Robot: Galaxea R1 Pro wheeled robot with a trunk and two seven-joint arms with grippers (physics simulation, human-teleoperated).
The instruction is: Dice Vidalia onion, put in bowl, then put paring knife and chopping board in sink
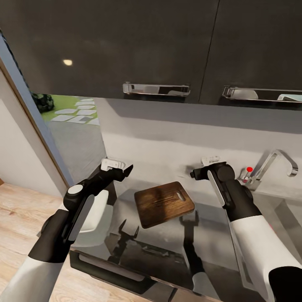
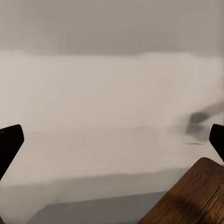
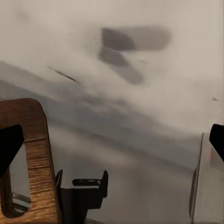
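The dark brown chopping board [image 1: 163, 203] lies flat on the glossy grey countertop [image 1: 167, 243], its slot handle toward the tap. My left gripper [image 1: 119, 167] hovers open above the counter, left of the board and apart from it. The board's corner [image 2: 191, 196] shows in the left wrist view between the spread fingertips [image 2: 9, 140]. My right gripper [image 1: 201, 167] hangs open just past the board's handle end [image 3: 35, 154], holding nothing. A white rounded shape [image 1: 95, 209], apparently the bowl, sits partly hidden behind my left arm. The onion and paring knife are out of view.
The chrome tap [image 1: 272, 165] with its red dot [image 1: 249, 169] stands at the right, over the steel sink area [image 1: 289, 214]. Dark wall cabinets with chrome handles [image 1: 156, 89] hang overhead. A doorway to a garden opens at the left, and wooden floor [image 1: 25, 209] lies below.
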